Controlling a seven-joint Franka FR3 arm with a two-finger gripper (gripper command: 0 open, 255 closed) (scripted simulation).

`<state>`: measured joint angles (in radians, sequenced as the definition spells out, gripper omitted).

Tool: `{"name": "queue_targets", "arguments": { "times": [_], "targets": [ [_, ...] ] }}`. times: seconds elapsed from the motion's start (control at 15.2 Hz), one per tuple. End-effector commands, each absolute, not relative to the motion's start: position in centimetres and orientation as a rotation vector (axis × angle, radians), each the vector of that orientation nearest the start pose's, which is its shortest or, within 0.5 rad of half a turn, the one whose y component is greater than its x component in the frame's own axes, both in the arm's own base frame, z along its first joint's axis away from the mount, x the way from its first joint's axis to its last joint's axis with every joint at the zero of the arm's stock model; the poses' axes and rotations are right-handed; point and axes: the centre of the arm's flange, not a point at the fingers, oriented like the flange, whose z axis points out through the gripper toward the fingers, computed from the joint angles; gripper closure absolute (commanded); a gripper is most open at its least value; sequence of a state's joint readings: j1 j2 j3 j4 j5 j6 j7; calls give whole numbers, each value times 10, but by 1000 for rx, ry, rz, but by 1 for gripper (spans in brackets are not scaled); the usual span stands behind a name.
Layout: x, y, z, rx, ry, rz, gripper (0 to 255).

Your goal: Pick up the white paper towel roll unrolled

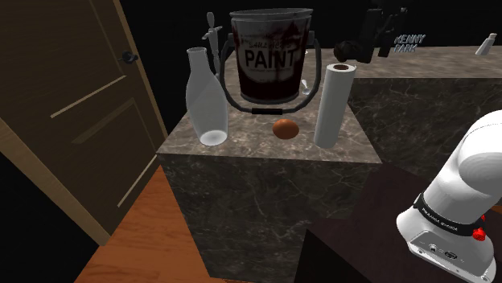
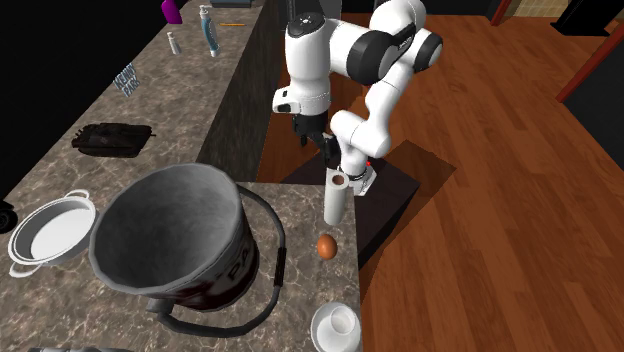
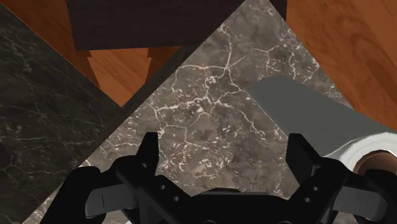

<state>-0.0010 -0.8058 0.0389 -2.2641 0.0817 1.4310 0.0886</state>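
Grey veined counter (image 1: 249,150), towel roll (image 1: 334,104), wooden floor (image 1: 137,241)

dim, sharp renders, soft shadows

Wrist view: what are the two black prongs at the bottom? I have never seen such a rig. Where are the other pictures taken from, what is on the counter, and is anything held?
Those prongs are the fingers of the robot arm's gripper; the camera sits on the hand and looks along them. They stand apart and hold nothing. The shoulder view looks from beside the arm's stand; the second exterior view faces the white arm across the counter. On that marble-look counter stand a paint bucket, a clear bottle and the upright white paper towel roll, with a small brown egg-shaped thing between bottle and roll. The gripper hovers above the roll, which shows beside one finger, not between them.
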Motion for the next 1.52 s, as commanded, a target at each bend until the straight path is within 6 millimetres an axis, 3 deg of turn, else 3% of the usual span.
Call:
{"name": "queue_targets", "arguments": {
  "times": [0.0, 0.66, 1.25, 1.32, 1.45],
  "targets": [
    [286, 25, 627, -3089, 82, 48, 0],
    [331, 152, 650, -3158, -300, 7, 0],
    [331, 152, 610, -3158, -300, 7, 0],
    [331, 153, 610, -3158, -300, 7, 255],
    [331, 153, 609, -3158, -300, 7, 255]
  ]
}}
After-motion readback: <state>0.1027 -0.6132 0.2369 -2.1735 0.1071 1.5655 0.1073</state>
